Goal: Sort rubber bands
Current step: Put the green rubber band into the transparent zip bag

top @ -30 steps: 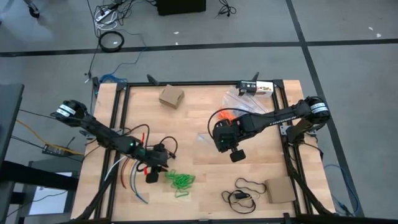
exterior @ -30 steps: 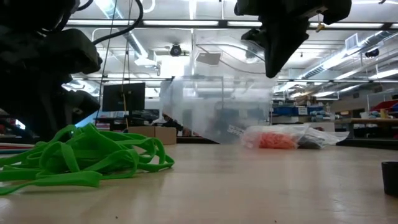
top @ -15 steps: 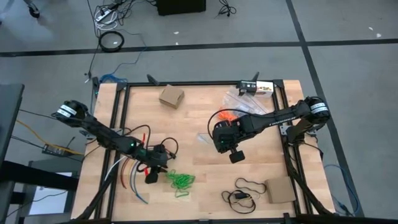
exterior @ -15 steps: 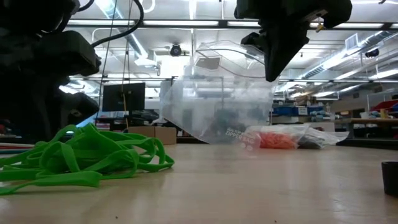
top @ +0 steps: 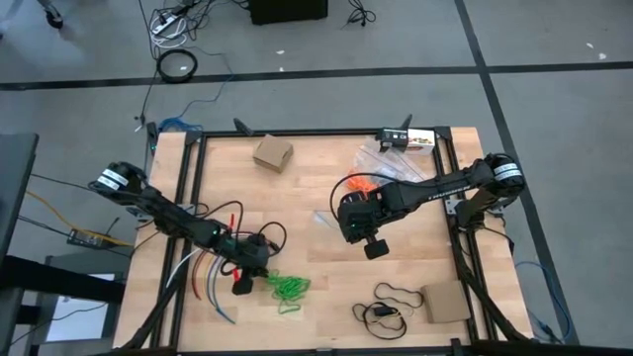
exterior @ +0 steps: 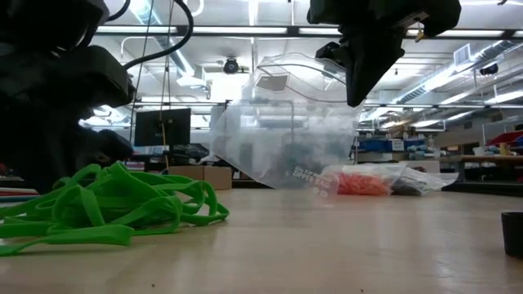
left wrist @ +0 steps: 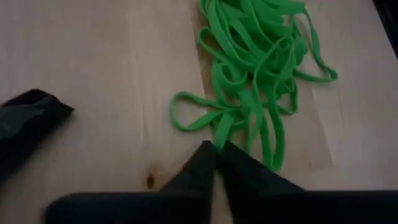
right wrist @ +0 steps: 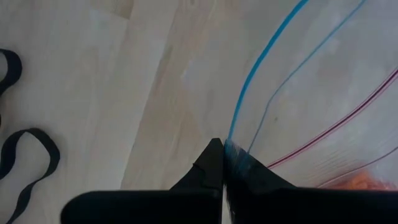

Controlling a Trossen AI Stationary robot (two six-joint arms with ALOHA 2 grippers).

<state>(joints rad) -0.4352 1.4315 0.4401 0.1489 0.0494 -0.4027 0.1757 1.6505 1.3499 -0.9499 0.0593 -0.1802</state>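
A robotics lab or industrial workshop: exposed ceiling ducts [exterior: 482,69] and strip lights [exterior: 245,31] run overhead, a computer monitor [exterior: 163,128] stands dark at 9 o'clock, and cables [top: 178,64] trail across the grey concrete floor [top: 79,49] around the wooden workbench [top: 307,188].

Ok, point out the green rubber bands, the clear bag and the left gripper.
green rubber bands [left wrist: 258,81], left wrist view, middle of the heap
clear bag [exterior: 286,135], low view, its raised wall
left gripper [left wrist: 216,149], left wrist view, between the fingertips
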